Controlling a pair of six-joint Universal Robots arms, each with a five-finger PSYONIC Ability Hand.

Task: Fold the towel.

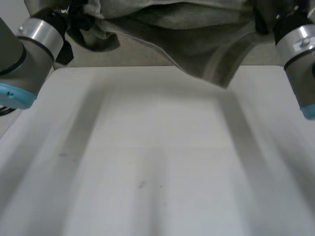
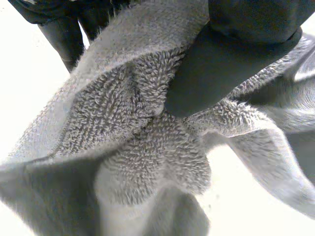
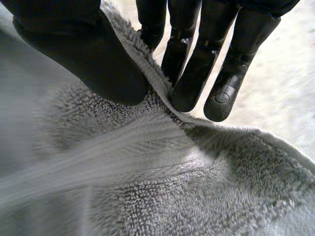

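Observation:
A grey terry towel (image 1: 197, 34) hangs lifted above the far edge of the white table (image 1: 157, 147), stretched between both arms, with a fold drooping toward the table at the right of middle. In the left wrist view my left hand (image 2: 231, 59) pinches a bunched part of the towel (image 2: 147, 147), thumb pressed into the pile. In the right wrist view my right hand (image 3: 93, 54) pinches the towel's hemmed edge (image 3: 147, 73) between thumb and fingers (image 3: 197, 73). The towel (image 3: 162, 182) spreads below that hand.
The left arm (image 1: 29, 54) stands at the table's far left corner and the right arm (image 1: 298, 59) at its far right. The tabletop has a few small dark specks (image 1: 141, 185) near its middle.

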